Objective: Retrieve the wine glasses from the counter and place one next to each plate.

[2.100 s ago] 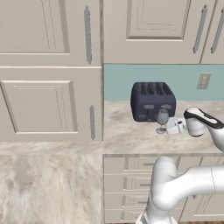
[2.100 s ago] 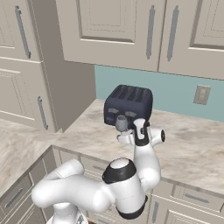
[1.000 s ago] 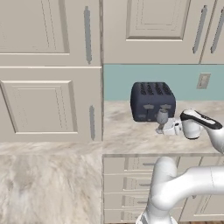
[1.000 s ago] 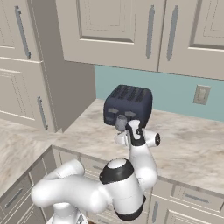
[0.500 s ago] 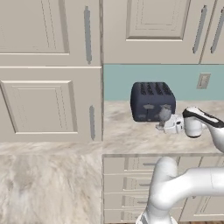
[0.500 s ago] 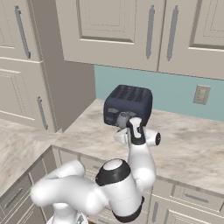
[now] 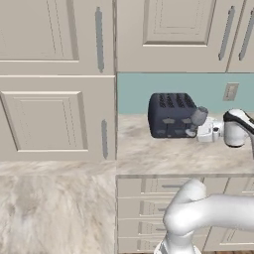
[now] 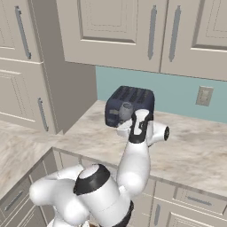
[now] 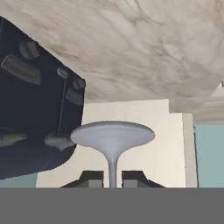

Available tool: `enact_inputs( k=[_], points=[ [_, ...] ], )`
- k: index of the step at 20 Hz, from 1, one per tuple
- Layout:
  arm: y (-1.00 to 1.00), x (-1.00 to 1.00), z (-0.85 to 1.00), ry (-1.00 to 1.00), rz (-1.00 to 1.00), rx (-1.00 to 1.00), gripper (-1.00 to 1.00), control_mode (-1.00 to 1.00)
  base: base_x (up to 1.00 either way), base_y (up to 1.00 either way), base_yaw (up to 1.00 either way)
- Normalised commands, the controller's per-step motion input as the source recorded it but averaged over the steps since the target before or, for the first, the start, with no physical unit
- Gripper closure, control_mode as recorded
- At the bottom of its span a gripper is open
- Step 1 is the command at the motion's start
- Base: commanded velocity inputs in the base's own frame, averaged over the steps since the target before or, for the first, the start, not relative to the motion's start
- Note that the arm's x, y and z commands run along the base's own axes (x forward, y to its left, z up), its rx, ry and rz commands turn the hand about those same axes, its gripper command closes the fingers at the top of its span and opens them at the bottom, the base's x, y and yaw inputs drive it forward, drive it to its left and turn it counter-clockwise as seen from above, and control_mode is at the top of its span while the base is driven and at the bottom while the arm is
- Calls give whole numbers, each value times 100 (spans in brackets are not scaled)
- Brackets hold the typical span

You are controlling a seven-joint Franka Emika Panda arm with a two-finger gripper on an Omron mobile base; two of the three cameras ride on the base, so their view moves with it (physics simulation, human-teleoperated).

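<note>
The small smoky grey-blue stemmed wine glass (image 7: 197, 119) is off the worktop, held tilted in front of the dark navy slotted toaster (image 7: 171, 115). In the left base view its rounded bowl leans up and toward the arm, overlapping the toaster's right front corner. In the hand view the thin stem (image 9: 112, 168) runs straight up from between the two dark fingertips to the round foot (image 9: 112, 133), which spreads wide above them. The gripper (image 9: 112, 180) is closed narrowly on that stem, fingers close to it on both sides, with a narrow gap visible on each.

Below the glass lies the beige marbled stone worktop (image 7: 149, 158) over cream panelled drawers, with the pale teal backsplash (image 7: 134, 92) and cream wall cabinets behind the toaster. A white wall socket (image 8: 204, 96) sits on the backsplash to the right.

The step in hand looks like the carry: the first glass is picked up and lifted clear, but no plate appears in these views, so placing is not yet possible. The next move probably calls for drawing the arm back from the toaster without knocking it and turning the glass upright. The base would then drive toward wherever the plates are set. Because the hold is only on a slender stem, a slow swing seems wise, lest the glass pivot or slip in the fingers.
</note>
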Motion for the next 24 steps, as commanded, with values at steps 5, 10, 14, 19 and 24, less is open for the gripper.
enact_inputs(
  k=[5,10,14,19,24],
  points=[
    [0,-76,90,-1,0,-3,100,-100,0,0,0],
    [0,-96,92,0,2,-8,100,-100,0,0,0],
    [-2,-100,56,-10,5,-6,100,-100,0,0,0],
    [-1,-100,11,-25,3,-2,100,-100,0,0,0],
    [-1,-99,39,-10,6,0,100,-100,0,0,0]
  ],
)
